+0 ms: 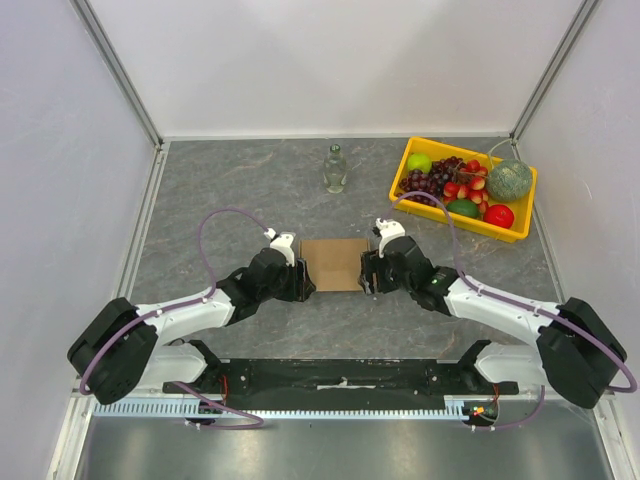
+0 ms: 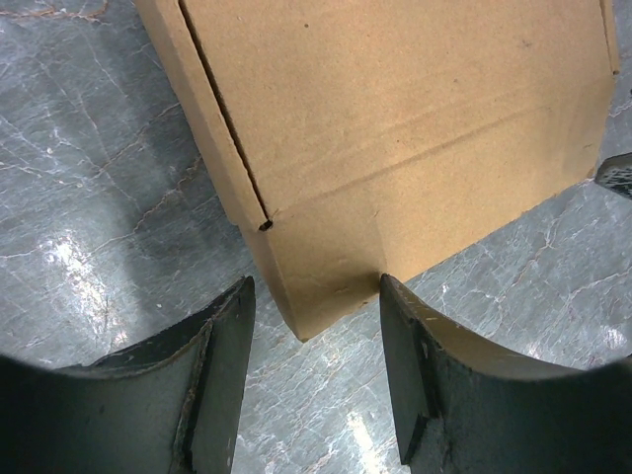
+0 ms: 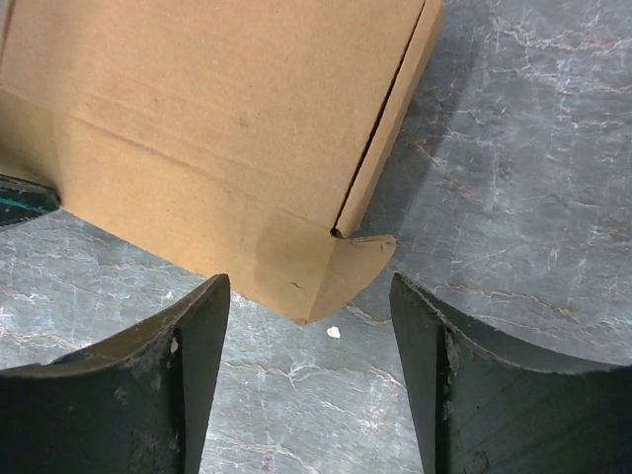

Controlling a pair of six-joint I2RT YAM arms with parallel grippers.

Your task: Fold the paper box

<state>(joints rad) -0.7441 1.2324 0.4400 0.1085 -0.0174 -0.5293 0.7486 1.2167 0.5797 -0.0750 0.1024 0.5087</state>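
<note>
Grey table (image 1: 230, 190), paper box (image 1: 332, 264); tray (image 1: 505, 234) overhead-only

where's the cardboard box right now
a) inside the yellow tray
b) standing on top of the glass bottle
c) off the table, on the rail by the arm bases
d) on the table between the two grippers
d: the paper box lies on the table with the left gripper at one end and the right gripper at the other, well clear of the yellow tray and the glass bottle.
</note>
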